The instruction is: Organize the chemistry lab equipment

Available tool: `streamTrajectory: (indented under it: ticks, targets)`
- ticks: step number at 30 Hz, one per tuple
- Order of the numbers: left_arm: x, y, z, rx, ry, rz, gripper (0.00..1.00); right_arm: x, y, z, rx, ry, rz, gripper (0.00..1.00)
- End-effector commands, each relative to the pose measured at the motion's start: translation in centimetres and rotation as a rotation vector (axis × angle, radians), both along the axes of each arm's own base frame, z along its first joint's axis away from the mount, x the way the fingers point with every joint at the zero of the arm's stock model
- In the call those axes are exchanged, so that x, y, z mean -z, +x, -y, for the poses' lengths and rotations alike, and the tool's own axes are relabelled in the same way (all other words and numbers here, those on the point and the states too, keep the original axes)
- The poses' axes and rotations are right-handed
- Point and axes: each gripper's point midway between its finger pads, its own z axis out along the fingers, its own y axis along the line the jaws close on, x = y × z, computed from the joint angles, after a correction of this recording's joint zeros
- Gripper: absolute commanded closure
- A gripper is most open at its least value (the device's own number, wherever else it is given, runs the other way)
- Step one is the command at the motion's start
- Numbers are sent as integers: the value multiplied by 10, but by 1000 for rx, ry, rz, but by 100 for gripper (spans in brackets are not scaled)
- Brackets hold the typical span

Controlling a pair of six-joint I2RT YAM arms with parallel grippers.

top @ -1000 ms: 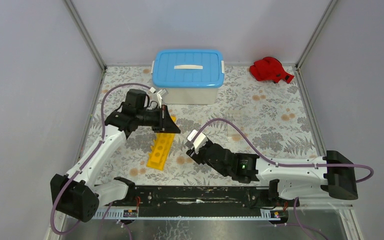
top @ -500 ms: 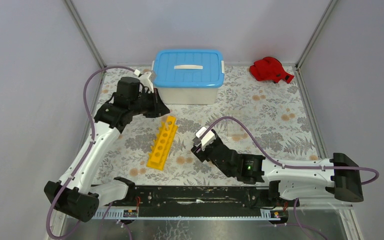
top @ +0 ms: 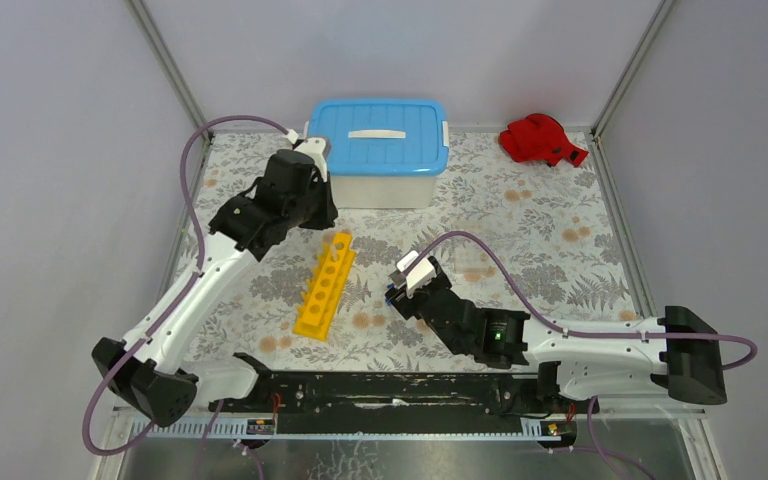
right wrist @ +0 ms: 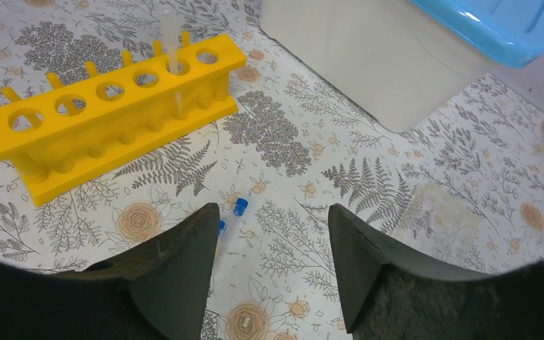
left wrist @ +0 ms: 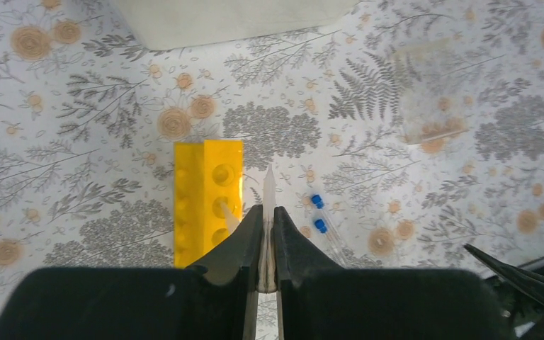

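While your left jaws pinch a clear tube just behind the back end of the yellow test-tube rack, your right jaws hang spread over two blue-capped tubes lying on the table. You look mid-loading, so next bring the left jaws to the rack and put the held tube in. The rack lies ahead-left, the white tub at the back near the middle, with open table between.

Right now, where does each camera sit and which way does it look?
Top external: above and behind the arms, looking down; both arms show.
Left wrist: on the left arm, looking down past the left gripper, pinched on a clear tube.
Right wrist: on the right arm, looking forward through the open right gripper toward the tub.
Shared: both wrist views show the yellow rack and two blue-capped tubes.
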Motion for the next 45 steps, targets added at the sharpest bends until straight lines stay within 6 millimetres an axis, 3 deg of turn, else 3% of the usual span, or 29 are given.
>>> streamTrajectory:
  ticks: [1, 22, 45]
  targets:
    - [-1, 11, -14, -68, 125, 46, 99, -12, 9, 3, 57, 68, 21, 35]
    - [32, 6, -9, -26, 268, -79, 99, 0, 17, 5, 69, 71, -4, 34]
    - [53, 13, -8, -30, 294, -93, 99, 5, 17, 9, 69, 79, -19, 33]
